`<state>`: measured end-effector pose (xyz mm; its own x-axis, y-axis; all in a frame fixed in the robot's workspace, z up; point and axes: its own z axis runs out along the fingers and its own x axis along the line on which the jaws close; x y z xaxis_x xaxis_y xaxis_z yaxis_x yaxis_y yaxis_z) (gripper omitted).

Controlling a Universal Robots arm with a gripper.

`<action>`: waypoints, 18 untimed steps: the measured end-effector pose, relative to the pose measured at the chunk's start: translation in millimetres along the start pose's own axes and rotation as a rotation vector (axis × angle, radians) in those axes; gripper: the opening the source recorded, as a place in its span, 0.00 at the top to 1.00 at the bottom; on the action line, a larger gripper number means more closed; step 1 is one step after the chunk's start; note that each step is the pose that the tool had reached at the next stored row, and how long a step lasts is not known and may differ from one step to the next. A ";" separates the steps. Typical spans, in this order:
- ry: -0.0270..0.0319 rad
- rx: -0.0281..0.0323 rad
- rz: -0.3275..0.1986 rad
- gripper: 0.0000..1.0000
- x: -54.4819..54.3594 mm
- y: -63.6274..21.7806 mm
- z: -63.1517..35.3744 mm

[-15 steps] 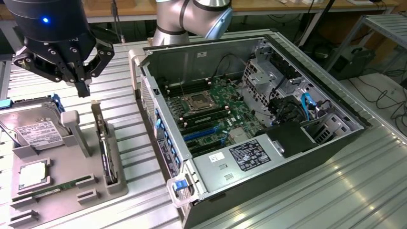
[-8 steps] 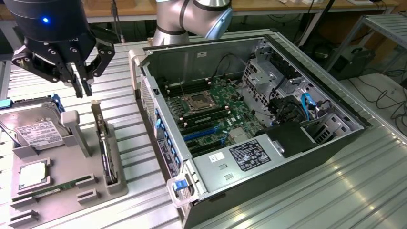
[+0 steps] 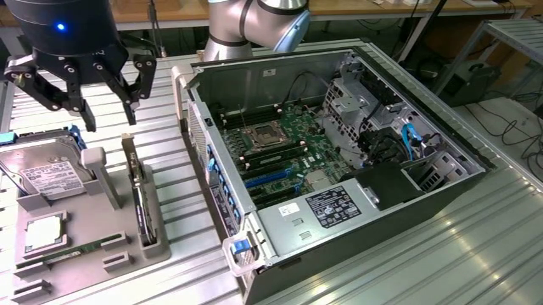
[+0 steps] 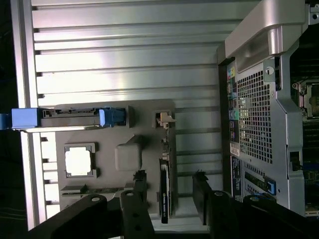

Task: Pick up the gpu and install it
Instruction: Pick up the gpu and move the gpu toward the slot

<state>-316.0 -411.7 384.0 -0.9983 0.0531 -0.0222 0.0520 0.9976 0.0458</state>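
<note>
Open air above gpu (image 3: pixel 140 197), holder post (image 3: pixel 95 173) just beside, computer case (image 3: pixel 212 166) wall near

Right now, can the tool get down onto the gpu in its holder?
Likely yes: the tool hangs open above the gpu, standing on edge in the grey holder, top edge uncovered.

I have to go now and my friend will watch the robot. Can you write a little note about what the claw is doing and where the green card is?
The gripper is open and holds nothing. It hovers above the grey tray.
The gpu stands on edge in a slot of the tray. The wrist view shows it between the two fingers, untouched.
The computer case lies open on the exterior view's right of the tray.
Done: nothing yet.
Left: the gpu is not picked up and not installed.
</note>
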 end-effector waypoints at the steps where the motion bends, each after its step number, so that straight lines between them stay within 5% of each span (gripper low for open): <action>1: 0.0001 0.0000 0.000 0.52 0.0 0.0 0.1; 3: 0.0000 -0.0001 -0.001 0.40 0.1 -0.2 1.3; 7: 0.0078 0.0001 -0.017 0.40 -0.2 -10.2 11.3; 18: 0.0083 -0.0002 -0.031 0.40 -0.3 -11.0 12.9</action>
<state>-316.0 -422.1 370.6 -0.9997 0.0213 -0.0154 0.0206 0.9988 0.0454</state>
